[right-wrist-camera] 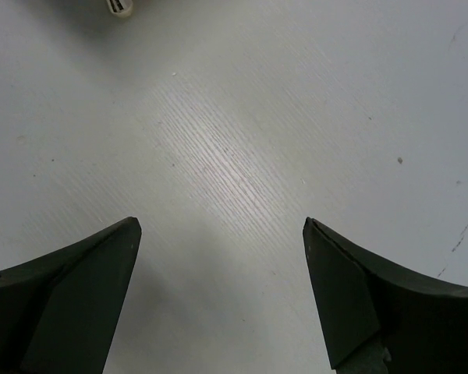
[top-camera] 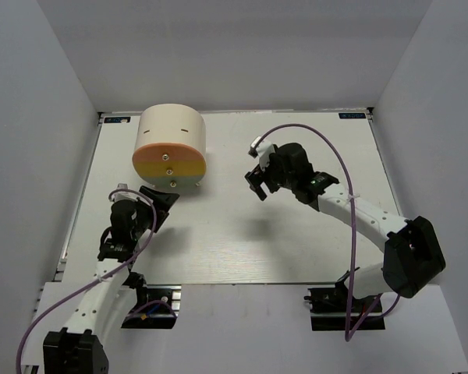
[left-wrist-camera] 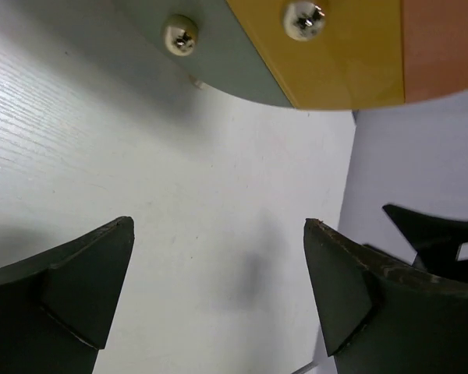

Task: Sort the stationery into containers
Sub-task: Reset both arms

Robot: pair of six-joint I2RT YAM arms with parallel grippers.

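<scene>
The cream cylindrical cabinet (top-camera: 171,128) lies at the far left of the table, its three drawer fronts facing the near edge: orange (top-camera: 169,152), yellow (top-camera: 169,166) and pale green (top-camera: 175,184), all shut. No markers, sticks or clip show in any view. My left gripper (top-camera: 160,199) is open and empty just below the drawer fronts. Its wrist view shows the green front (left-wrist-camera: 218,62), yellow front (left-wrist-camera: 343,62), orange front (left-wrist-camera: 444,47) and two knobs above the open gripper (left-wrist-camera: 218,226). My right gripper (top-camera: 257,183) is open and empty over bare table (right-wrist-camera: 234,156), right of the cabinet; it also shows in its wrist view (right-wrist-camera: 222,222).
White walls (top-camera: 39,117) enclose the table on the left, back and right. A small white piece (right-wrist-camera: 121,6) that I cannot identify shows at the top edge of the right wrist view. Purple cables (top-camera: 339,164) loop off both arms. The arm bases (top-camera: 152,308) sit at the near edge.
</scene>
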